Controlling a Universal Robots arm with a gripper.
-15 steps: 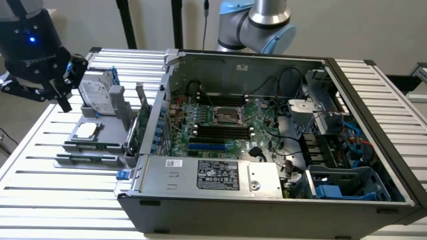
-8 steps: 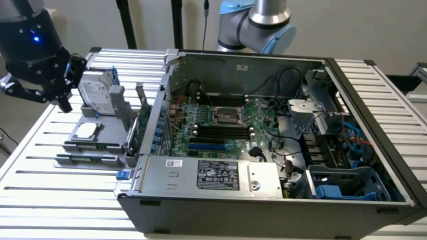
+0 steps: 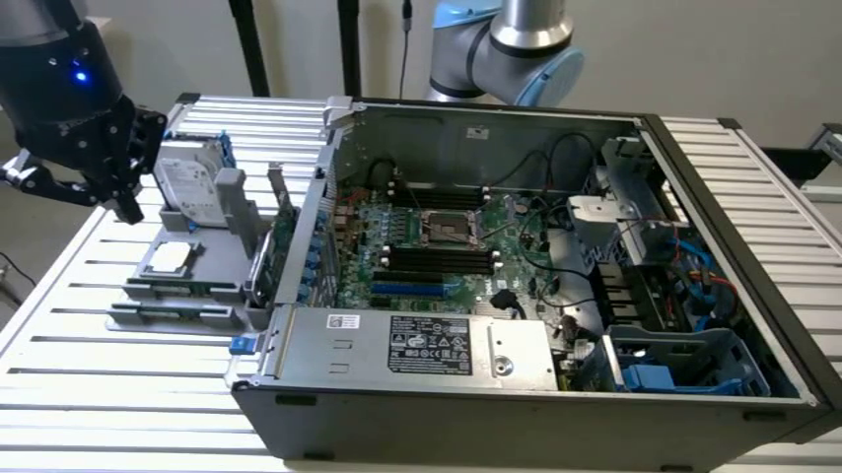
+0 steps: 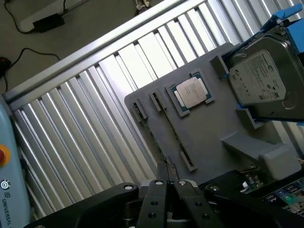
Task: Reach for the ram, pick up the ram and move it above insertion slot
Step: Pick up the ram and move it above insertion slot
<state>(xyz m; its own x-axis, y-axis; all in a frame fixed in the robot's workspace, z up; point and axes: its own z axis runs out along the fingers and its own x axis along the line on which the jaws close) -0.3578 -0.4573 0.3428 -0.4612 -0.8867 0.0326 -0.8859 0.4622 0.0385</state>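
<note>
Black two-finger gripper (image 4: 166, 175) sits closest to the wrist cam. Fingers (image 4: 154, 202) are closed together with the tips meeting, nothing clamped between them. Just past the tips is the flat grey plastic fixture tray (image 4: 209, 137), lying on the slatted aluminium table (image 4: 95, 109).

The ram, a thin green circuit-board stick (image 3: 184, 288), stands on edge in a holder on the tray, on the side nearest the exterior camera. It's just beside the square silver CPU chip (image 4: 190, 92). It is not gripped or touched; in the exterior view the gripper hovers above the tray with a clear gap. From the wrist cam the tips line up near one end clip of the ram holder. The ram reads there as a thin edge-on line, so I can't make out its chips.

Silver hard drive (image 4: 260, 78) leans tilted in a blue-edged cradle, past the CPU chip from the ram.

In the exterior view the gripper is at the exterior view's left with the tray under it. The open dark grey computer case (image 3: 526, 434) is just beside the tray, toward the exterior view's right. Inside the case:
- large green motherboard (image 3: 394, 222)
- black memory slots (image 3: 435, 261) mid-board, well apart from the ram
- silver power supply box with a dark label (image 3: 421, 345) along the near wall

Grey and light-blue robot arm joint (image 3: 514, 44) is behind the case.
</note>
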